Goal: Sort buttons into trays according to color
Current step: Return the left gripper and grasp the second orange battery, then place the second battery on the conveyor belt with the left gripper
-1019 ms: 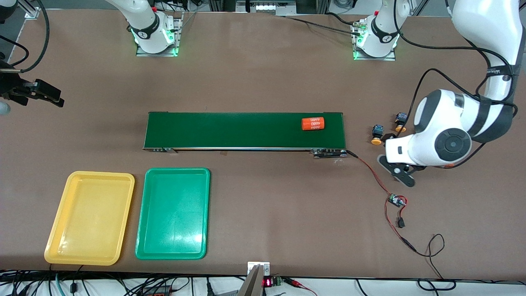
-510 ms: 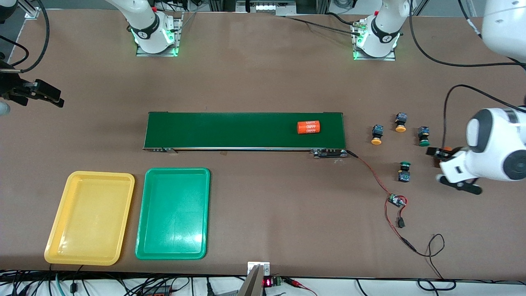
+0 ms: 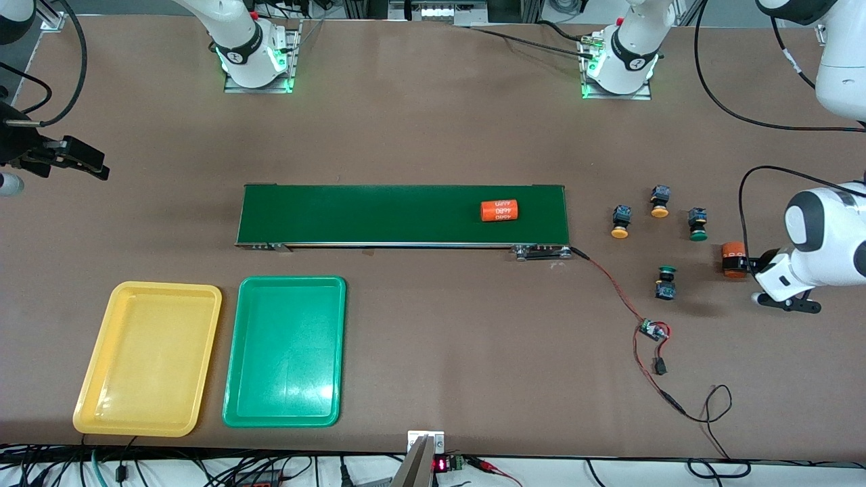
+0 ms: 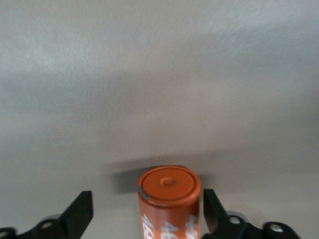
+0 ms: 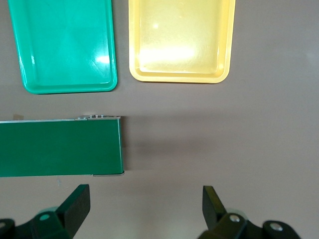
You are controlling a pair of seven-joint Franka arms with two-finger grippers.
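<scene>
Two yellow-capped buttons (image 3: 620,222) (image 3: 659,201) and two green-capped buttons (image 3: 697,224) (image 3: 666,283) sit on the table off the belt's end, toward the left arm's side. The yellow tray (image 3: 149,358) and green tray (image 3: 284,352) lie side by side, nearer the front camera than the belt. My left gripper (image 3: 747,277) (image 4: 147,209) is open, its jaws straddling an orange "4680" cylinder (image 3: 733,260) (image 4: 169,191), with a gap on one side. My right gripper (image 3: 81,162) (image 5: 147,209) waits open and holds nothing at the right arm's end.
A long dark green conveyor belt (image 3: 402,214) (image 5: 60,147) crosses the middle, carrying a second orange cylinder (image 3: 499,210). A red-and-black cable with a small circuit board (image 3: 653,331) trails from the belt's end, close to the nearest green button. Both trays (image 5: 65,45) (image 5: 182,40) show empty.
The left arm swung from beside the buttons toward its end of the table, uncovering both green buttons, and now straddles the orange cylinder. The belt's cylinder moved toward the right arm's end.
</scene>
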